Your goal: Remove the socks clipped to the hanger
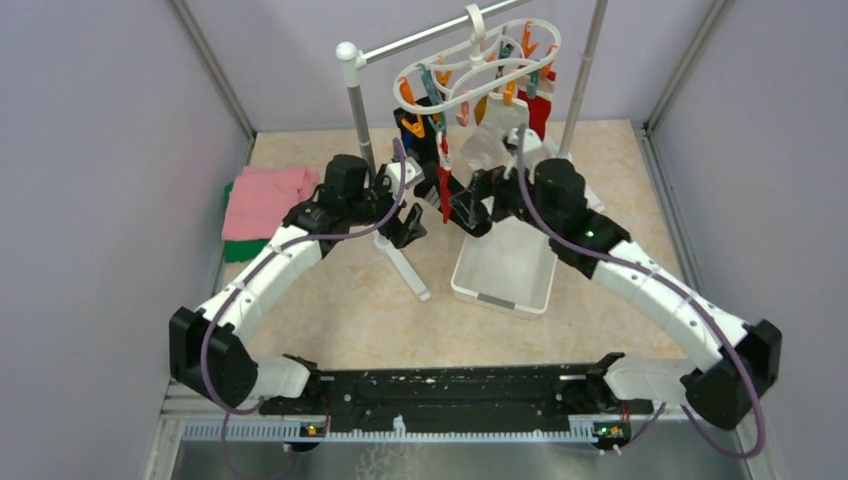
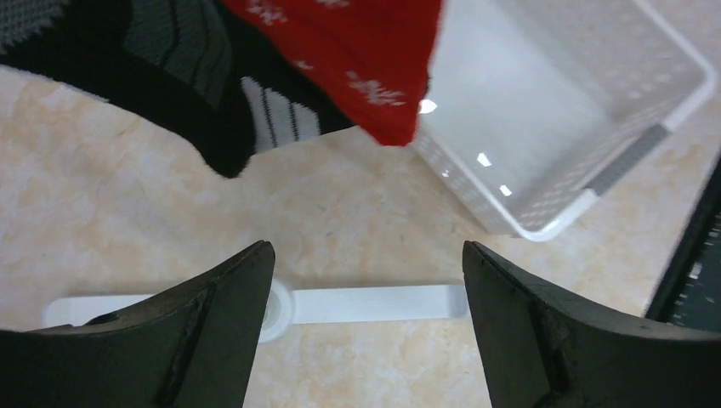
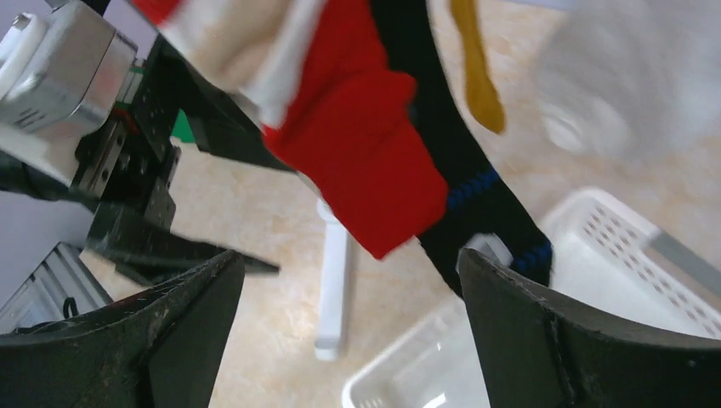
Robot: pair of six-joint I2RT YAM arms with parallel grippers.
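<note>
Socks clipped on hanger, none seen off yet.
Hanger hung by the table's far edge, mid-way along. Basket looked empty, so I judged the whole job was left. My left gripper and right gripper both gaped wide, holding nothing, near the red sock, not touching it.

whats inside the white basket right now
Nothing shows inside the white basket, only its bare perforated floor and walls. Its far end is hidden behind the right gripper and arm in the top view, so that part cannot be checked.
</note>
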